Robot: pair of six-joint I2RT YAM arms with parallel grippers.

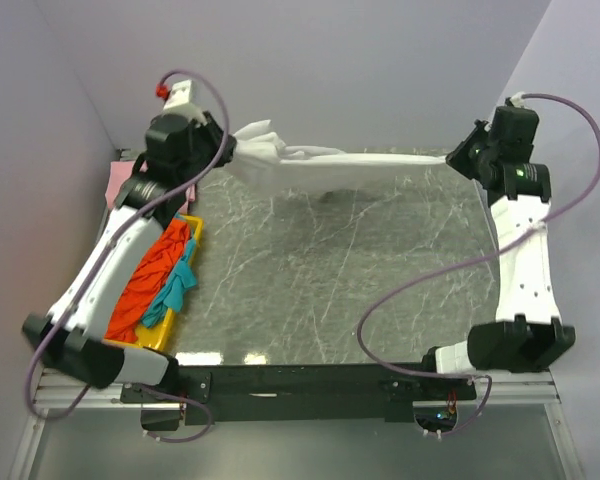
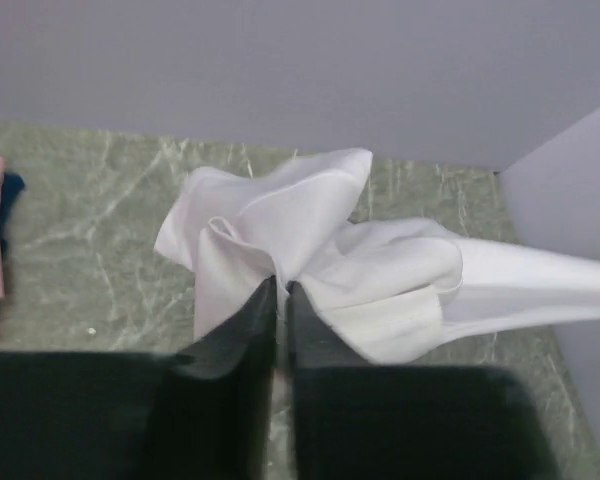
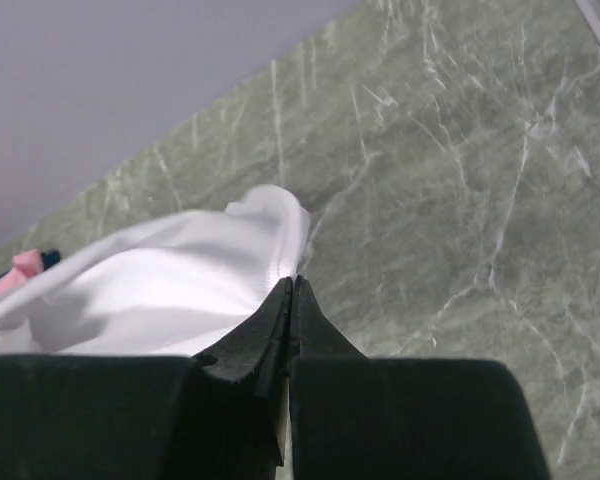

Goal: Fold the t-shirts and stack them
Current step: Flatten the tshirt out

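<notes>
Two queued: orange-red t-shirt (image 1: 145,285) and teal t-shirt (image 1: 177,288) in the yellow tray (image 1: 168,333) at left edge of the table (image 1: 330,280). Left gripper (image 2: 282,285) clamped on a bunched end of the white t-shirt (image 1: 315,165). Cloth is strung taut along the table's far edge, likely to spread it for folding. Right gripper (image 3: 292,283) pinches the opposite hem.

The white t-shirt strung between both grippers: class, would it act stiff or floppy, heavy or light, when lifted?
Probably floppy: the white t-shirt bunches into loose folds beside the left gripper. Likely light: pulled between that and the right gripper, it spans the table with little sag. It may slip, since only thin edges are pinched.
</notes>
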